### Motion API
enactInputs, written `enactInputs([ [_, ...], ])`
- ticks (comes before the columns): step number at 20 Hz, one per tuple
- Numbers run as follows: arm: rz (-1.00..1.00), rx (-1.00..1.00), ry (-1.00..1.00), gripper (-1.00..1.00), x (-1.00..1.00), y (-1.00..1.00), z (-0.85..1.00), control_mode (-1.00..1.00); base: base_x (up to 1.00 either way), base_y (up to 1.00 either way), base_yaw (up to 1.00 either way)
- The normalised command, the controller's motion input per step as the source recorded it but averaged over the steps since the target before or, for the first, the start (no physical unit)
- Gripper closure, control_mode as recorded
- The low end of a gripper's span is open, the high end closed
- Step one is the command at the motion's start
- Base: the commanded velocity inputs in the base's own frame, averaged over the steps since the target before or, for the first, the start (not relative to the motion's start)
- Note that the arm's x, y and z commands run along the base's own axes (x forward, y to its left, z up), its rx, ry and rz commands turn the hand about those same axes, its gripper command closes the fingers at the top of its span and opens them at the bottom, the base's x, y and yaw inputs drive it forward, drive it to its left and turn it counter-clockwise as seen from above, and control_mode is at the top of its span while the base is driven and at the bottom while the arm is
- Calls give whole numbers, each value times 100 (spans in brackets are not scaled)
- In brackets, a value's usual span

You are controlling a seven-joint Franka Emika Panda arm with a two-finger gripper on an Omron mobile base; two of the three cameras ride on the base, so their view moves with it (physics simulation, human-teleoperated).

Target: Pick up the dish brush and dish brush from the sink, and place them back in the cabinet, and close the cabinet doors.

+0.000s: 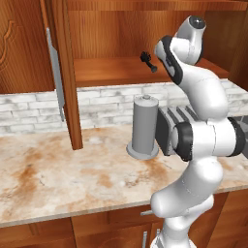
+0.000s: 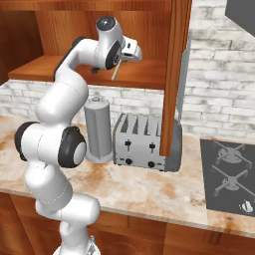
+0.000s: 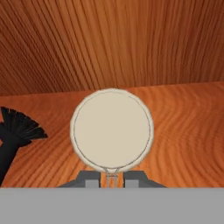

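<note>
My gripper (image 3: 111,177) reaches into the open cabinet (image 1: 111,72), above its wooden shelf (image 2: 50,67). It is shut on the cream-headed dish brush (image 3: 111,129), whose round head stands just beyond the finger tips. The thin tan handle (image 2: 115,71) hangs below the hand. The black dish brush (image 1: 147,59) lies on the shelf to the left of the cream head (image 3: 15,131), apart from it. Both cabinet doors stand open: the left one (image 1: 24,43) and the right one, seen edge-on (image 2: 177,74). The sink is out of view.
On the marbled counter (image 1: 58,179) below the cabinet stand a grey cylinder (image 1: 144,126) and a silver toaster (image 2: 142,142). A dark cooktop (image 2: 231,174) lies to the right. The open doors' lower edges hang well above the counter.
</note>
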Motion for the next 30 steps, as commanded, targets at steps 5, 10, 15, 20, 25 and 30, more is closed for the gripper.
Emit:
enactInputs([
  [5, 0, 0, -16, 100, 6, 0, -39, -100, 0, 0, 0],
  [10, 0, 0, 0, 100, 33, 0, -4, -100, 0, 0, 0],
  [15, 0, 0, 6, 100, 48, 0, 0, -100, 0, 0, 0],
  [20, 0, 0, 8, 100, 38, 0, 0, -100, 0, 0, 0],
  [25, 0, 0, 6, 100, 25, 0, -1, -100, 0, 0, 0],
  [30, 0, 0, 0, -100, 6, 0, -4, -100, 0, 0, 0],
])
